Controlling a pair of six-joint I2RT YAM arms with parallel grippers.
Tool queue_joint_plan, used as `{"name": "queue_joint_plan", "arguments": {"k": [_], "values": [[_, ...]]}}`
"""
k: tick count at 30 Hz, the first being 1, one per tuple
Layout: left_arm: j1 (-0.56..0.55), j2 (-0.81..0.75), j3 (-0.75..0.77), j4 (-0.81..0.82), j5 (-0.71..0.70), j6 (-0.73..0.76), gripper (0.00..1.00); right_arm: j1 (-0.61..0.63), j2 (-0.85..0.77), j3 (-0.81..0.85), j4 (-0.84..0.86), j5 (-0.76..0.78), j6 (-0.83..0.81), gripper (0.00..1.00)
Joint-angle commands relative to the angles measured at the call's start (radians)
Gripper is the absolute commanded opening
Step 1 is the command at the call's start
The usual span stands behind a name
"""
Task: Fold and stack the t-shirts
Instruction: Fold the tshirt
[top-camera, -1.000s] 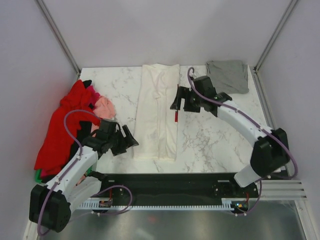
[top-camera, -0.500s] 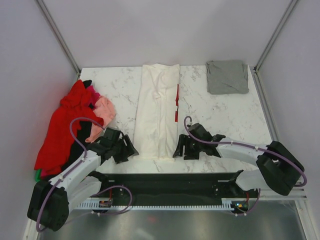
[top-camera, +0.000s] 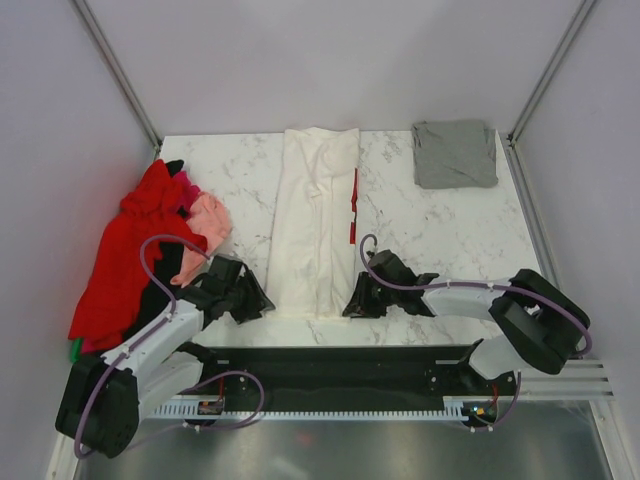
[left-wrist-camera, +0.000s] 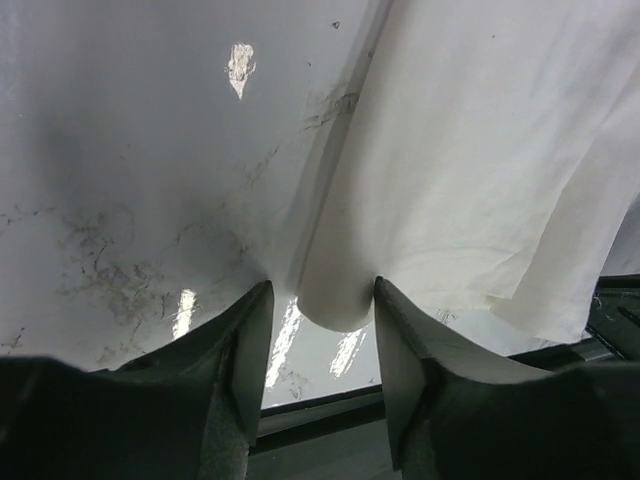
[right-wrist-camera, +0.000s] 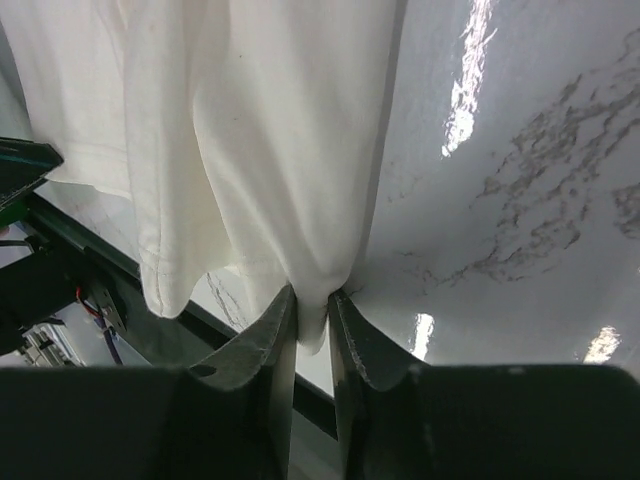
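Note:
A large white t-shirt (top-camera: 315, 225), folded into a long strip, lies down the middle of the marble table (top-camera: 450, 250). My left gripper (top-camera: 258, 300) is at its near left corner. In the left wrist view the jaws (left-wrist-camera: 320, 290) stand open astride a rounded fold of the white cloth (left-wrist-camera: 470, 150), with a gap on the left side. My right gripper (top-camera: 352, 303) is at the near right corner. Its fingers (right-wrist-camera: 312, 295) are shut on a pinched fold of the white cloth (right-wrist-camera: 270, 120). A folded grey t-shirt (top-camera: 455, 153) lies at the back right.
A heap of red, pink and black t-shirts (top-camera: 130, 250) fills the left side of the table. A thin red strip (top-camera: 353, 205) runs along the white shirt's right edge. The black base rail (top-camera: 340, 360) lies just in front of both grippers, and metal posts stand at the far corners.
My right arm swung from the shirt's far right side down to its near right corner and closed on the cloth. My left gripper edged towards the near left corner, its jaws narrowing.

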Motion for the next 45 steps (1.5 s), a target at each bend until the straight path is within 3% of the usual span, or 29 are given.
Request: {"name": "queue_joint_plan", "arguments": {"k": [1,7,11,15,19,24,29,33,40,45], "values": [[-0.006,0.025,-0.016,0.059,0.001,-0.013,0.50,0.008,0.021,-0.019,0.014,0.026,0.000,0.26],[-0.013,0.052,-0.003,0.104,0.012,-0.014,0.18,0.008,0.015,-0.015,0.002,0.021,-0.004,0.00],[-0.071,0.017,0.021,0.087,0.035,-0.036,0.05,0.010,-0.073,-0.010,-0.095,0.051,-0.020,0.00],[-0.246,-0.091,0.027,0.000,-0.016,-0.166,0.04,0.017,-0.230,-0.019,-0.337,0.142,-0.050,0.00],[-0.341,-0.180,0.066,-0.092,-0.073,-0.250,0.02,0.017,-0.406,-0.038,-0.492,0.183,-0.035,0.00],[-0.365,-0.151,0.168,-0.141,-0.100,-0.212,0.02,0.021,-0.500,0.010,-0.566,0.198,-0.015,0.00],[-0.355,0.019,0.398,-0.197,-0.208,-0.082,0.02,0.002,-0.332,0.218,-0.606,0.290,-0.133,0.00],[-0.293,0.143,0.583,-0.221,-0.237,-0.004,0.02,-0.107,-0.191,0.410,-0.640,0.290,-0.245,0.00],[-0.124,0.383,0.878,-0.214,-0.168,0.101,0.02,-0.259,0.107,0.773,-0.678,0.253,-0.412,0.00],[-0.038,0.571,0.993,-0.203,-0.120,0.147,0.02,-0.315,0.254,0.918,-0.689,0.204,-0.460,0.00]]}}
